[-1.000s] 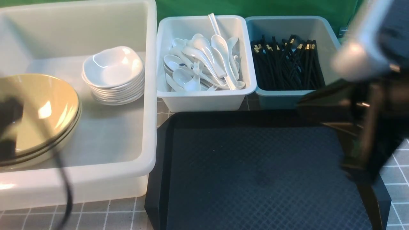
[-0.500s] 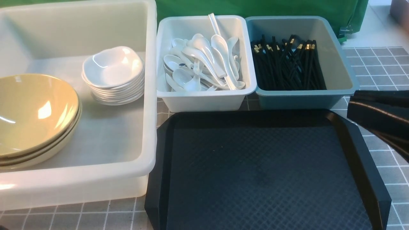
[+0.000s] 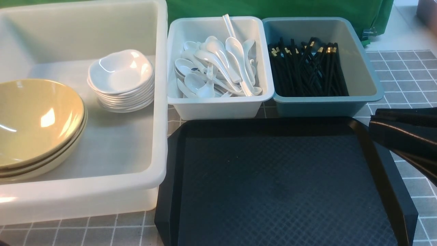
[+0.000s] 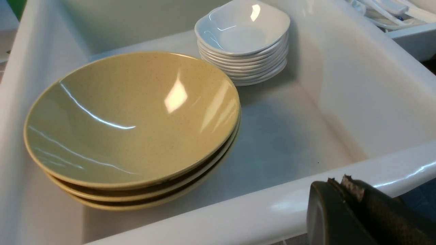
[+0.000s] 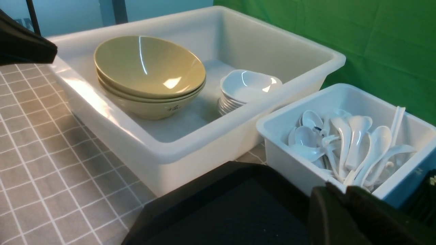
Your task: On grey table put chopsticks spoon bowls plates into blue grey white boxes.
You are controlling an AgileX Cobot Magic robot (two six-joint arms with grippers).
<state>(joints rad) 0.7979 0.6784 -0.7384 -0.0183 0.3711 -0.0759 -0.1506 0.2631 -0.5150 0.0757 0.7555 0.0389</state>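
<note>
big box: the large translucent white box (image 3: 102, 191) is set on the left of the grey surface (image 3: 403, 68); three olive-tan bowls (image 3: 37, 123) are stacked in its near left part, and a stack of small white plates (image 3: 121, 80) is parked further back, just beside them
white box: the small white box (image 3: 218, 106) is filled with a heap of white spoons (image 3: 218, 68); one long thin white piece is leaned on the back wall
blue-grey box: the blue-grey box (image 3: 321, 104) is loaded with black chopsticks (image 3: 307, 68), gold-banded ends pointed to the back
tray: a black tray (image 3: 273, 184) is laid in front of both small boxes; nothing is seen on it
left claw: the left claw (image 4: 340, 183) is seen pressed together, nothing held, hung near the big box's front rim
right claw: the right claw (image 5: 340, 192) is seen close above the tray edge by the blue-grey box; nothing is held; apart or together can't be told
</note>
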